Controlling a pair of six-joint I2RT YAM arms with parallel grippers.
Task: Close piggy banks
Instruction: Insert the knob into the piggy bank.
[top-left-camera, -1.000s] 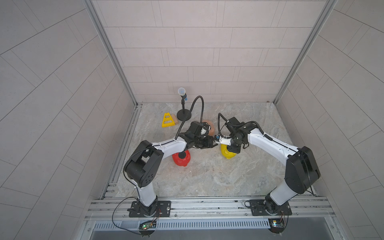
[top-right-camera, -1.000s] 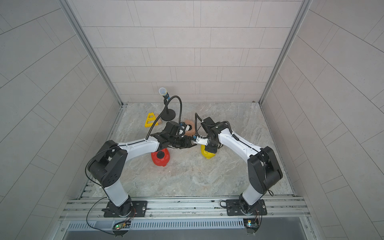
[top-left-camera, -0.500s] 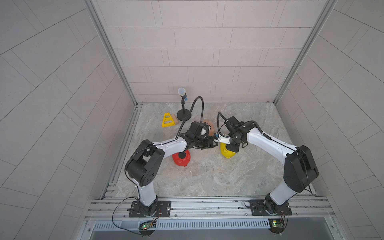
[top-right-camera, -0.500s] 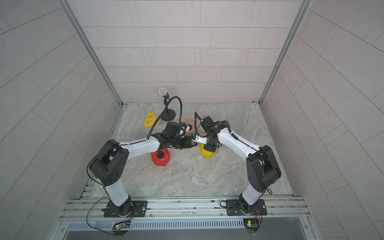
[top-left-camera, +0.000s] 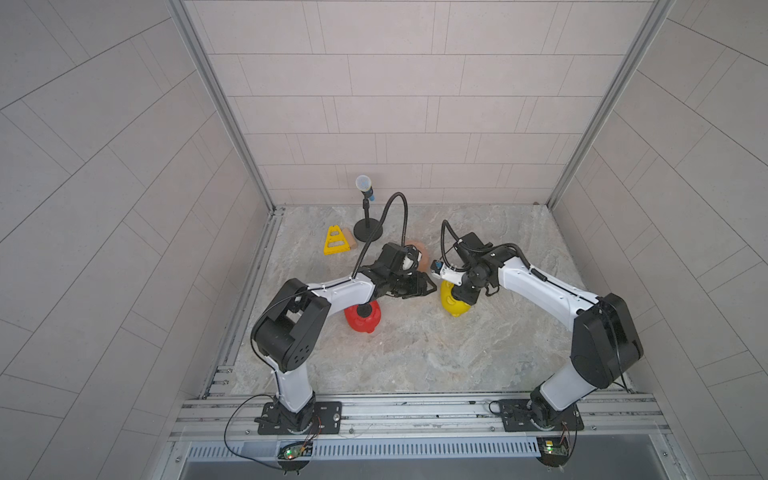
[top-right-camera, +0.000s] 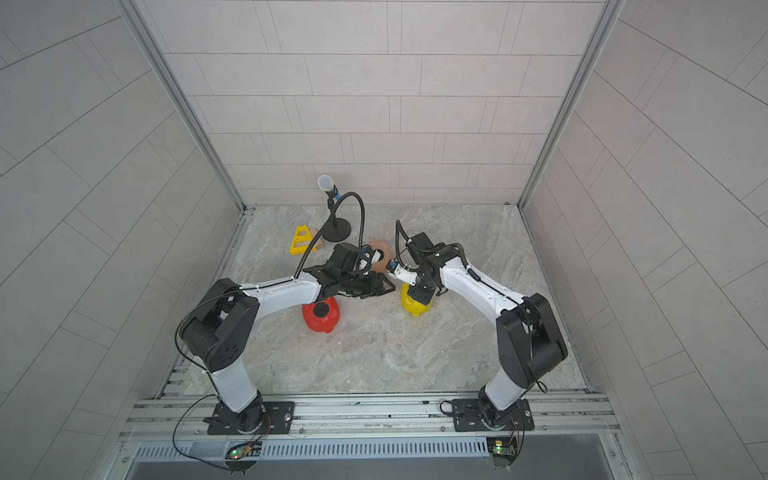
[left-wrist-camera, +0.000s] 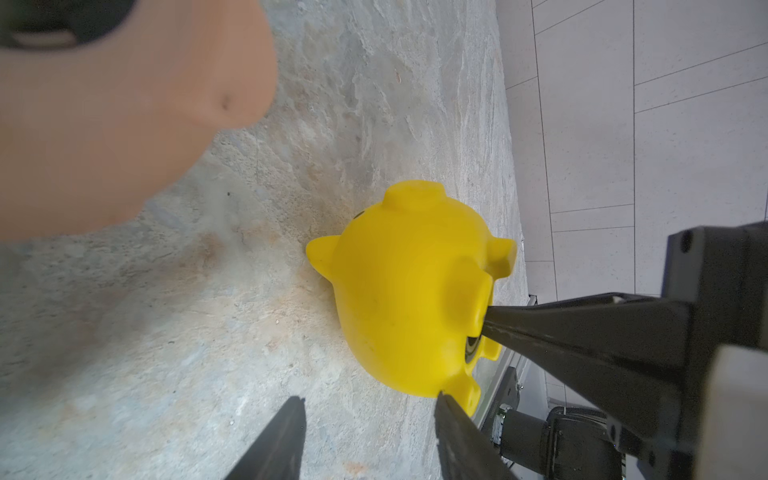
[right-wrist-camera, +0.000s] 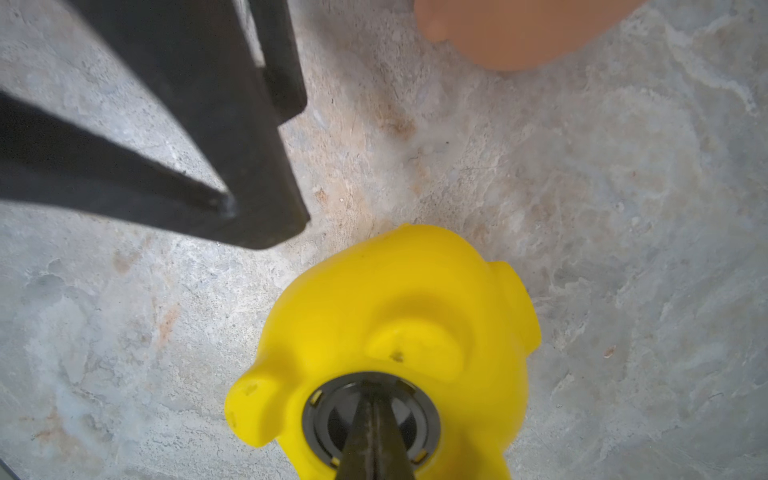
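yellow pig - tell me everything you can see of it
The yellow pig is glossy, smooth plastic, with a flat snout, small ears and stubby legs. It lies on its back on the marbled table, belly up. A dark round plug sits in its belly hole; whether fully seated cannot be told. The shut right end effector presses its tips into the plug's middle. The peach pig lies near, apart.
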